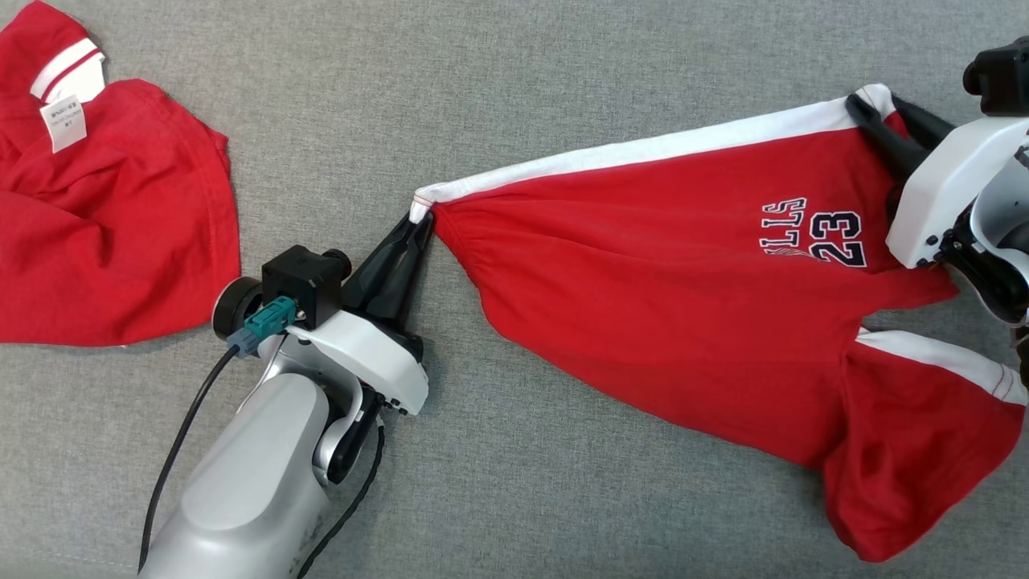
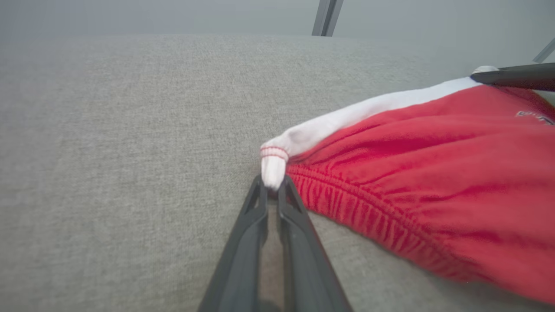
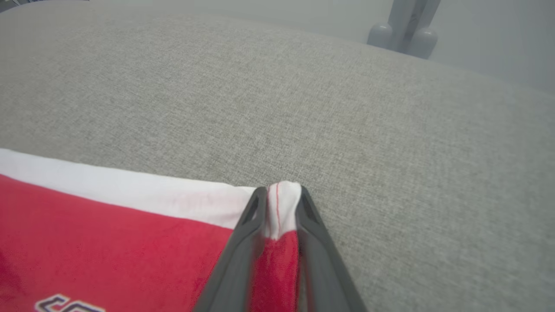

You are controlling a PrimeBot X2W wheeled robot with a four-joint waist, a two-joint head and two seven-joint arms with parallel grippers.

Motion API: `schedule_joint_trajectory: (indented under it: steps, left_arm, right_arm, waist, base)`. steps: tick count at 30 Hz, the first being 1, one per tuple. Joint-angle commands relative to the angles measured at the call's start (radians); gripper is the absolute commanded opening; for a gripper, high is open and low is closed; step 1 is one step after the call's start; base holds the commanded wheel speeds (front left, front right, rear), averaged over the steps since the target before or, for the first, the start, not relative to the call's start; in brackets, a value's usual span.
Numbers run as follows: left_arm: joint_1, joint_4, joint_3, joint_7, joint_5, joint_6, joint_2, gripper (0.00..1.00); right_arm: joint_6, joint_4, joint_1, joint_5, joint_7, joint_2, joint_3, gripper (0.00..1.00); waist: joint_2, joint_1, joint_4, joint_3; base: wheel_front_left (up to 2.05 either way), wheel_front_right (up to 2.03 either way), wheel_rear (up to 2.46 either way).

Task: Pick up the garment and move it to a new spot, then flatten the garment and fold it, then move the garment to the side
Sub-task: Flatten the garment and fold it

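Head view: the left gripper (image 1: 422, 225) is pinched narrow on the white waistband corner of the red shorts (image 1: 643, 265). The shorts stretch from its tips across the grey surface (image 1: 522, 80) to the right gripper (image 1: 876, 103). A red shirt (image 1: 120, 225) lies well off to the left gripper's left.

Left wrist view: the white corner sits clamped between the fingertips, and red cloth spreads to their right.

Right wrist view: the fingers are closing on both sides of the white hem corner. The shorts trail to their left.

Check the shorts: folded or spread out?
Spread, not folded: the shorts lie long between the left gripper at the waistband corner and the right gripper at the hem corner; the other leg lies rumpled.
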Motion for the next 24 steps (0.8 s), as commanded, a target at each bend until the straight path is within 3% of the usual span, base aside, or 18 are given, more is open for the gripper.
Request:
schedule_joint_trajectory:
  steps: [1,16,24]
  left_arm:
    - [0.009,0.035,0.004,0.0,0.006,0.015,0.019,0.0]
    - [-0.001,-0.109,0.055,-0.058,0.034,0.07,0.079,0.0]
    - [-0.003,-0.237,0.1,-0.057,0.037,0.11,0.123,0.0]
  right_arm:
    - [0.0,0.013,0.006,0.01,-0.003,-0.006,0.008,0.0]
    - [0.0,-0.14,0.097,0.169,-0.354,0.021,-0.055,0.0]
    - [0.0,-0.243,0.151,0.158,-0.466,0.019,-0.119,0.0]
  waist:
    - [0.0,0.0,0.0,-0.002]
    - [0.0,0.0,-0.083,-0.114]
    - [0.0,0.0,-0.148,-0.198]
  base:
    - [0.0,0.0,0.0]
    - [0.0,0.0,0.0]
    - [0.0,0.0,0.0]
